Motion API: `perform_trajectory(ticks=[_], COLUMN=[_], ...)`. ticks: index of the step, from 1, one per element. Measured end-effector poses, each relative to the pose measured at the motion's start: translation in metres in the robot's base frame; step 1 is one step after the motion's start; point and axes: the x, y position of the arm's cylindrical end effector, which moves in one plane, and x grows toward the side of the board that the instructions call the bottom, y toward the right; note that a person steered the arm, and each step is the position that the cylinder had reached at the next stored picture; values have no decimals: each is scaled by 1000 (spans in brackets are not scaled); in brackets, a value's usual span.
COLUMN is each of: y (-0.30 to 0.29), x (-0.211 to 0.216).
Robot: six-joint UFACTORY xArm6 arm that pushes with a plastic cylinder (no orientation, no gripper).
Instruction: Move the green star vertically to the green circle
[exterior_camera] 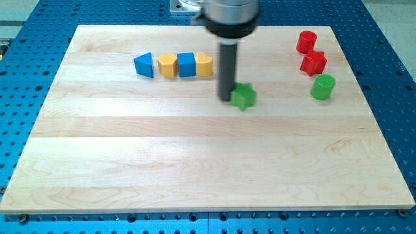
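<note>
Green star (244, 97) touching my tip (225, 99); green circle (322, 87) well right; end effector gripperless rod.

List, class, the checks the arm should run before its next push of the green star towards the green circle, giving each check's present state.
1. My tip is next to the green star: ok, it sits at the star's left edge as viewed.
2. Tip actually touching the star: cannot tell.
3. The green circle is in view and unobstructed: ok, at the view's right.
4. Path between star and circle free of blocks: ok.
5. The red star and red cylinder are close above the circle: not ok, an overshoot might nudge them.
6. The row of blue and yellow blocks is away from the push line: ok.
</note>
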Motion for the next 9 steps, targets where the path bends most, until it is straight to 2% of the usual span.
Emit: perform_trajectory(ticks=[1, 2, 3, 4, 5, 8, 9], y=[56, 68, 36, 29, 76, 119, 119], x=[14, 42, 47, 80, 64, 61, 87])
